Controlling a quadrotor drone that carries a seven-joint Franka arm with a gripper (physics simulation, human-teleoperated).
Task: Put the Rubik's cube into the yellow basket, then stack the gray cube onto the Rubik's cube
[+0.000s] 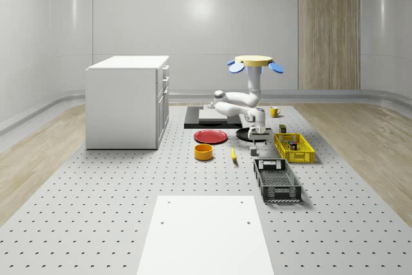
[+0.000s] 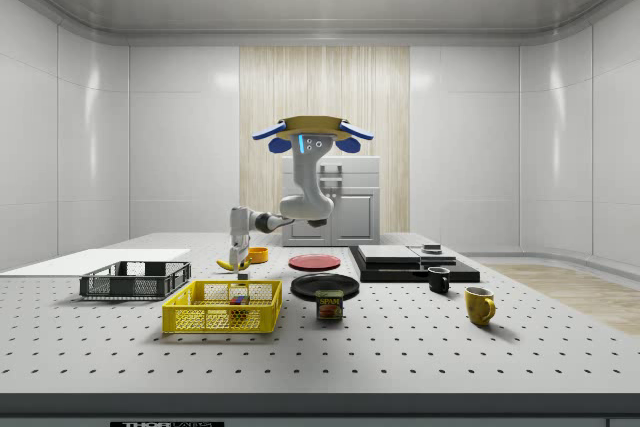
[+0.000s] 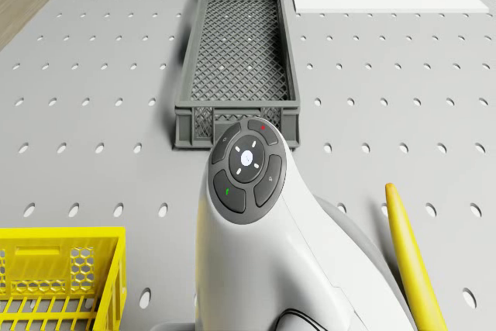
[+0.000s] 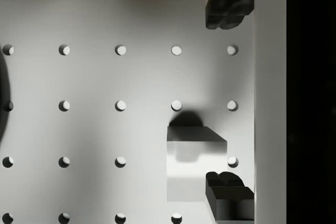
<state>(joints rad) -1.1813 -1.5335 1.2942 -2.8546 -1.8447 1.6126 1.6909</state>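
While hovering above the table (image 1: 96,210), spread fingers (image 4: 224,14) over gray cube (image 4: 191,163).

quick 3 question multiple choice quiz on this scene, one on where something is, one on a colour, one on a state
1. Where is the Rubik's cube?
A on the wood floor
B in the yellow basket
C on the white cabinet

2. What colour is the flat plate?
A blue
B red
C green

3. What is the pincer doing?
A shut on a mug
B shut on a banana
C open over the gray cube

Answers: 1 B, the side view shows it through the basket's mesh. 2 B, it is red in the whole-scene view. 3 C, the wrist view shows the fingers apart, the cube on the table below.
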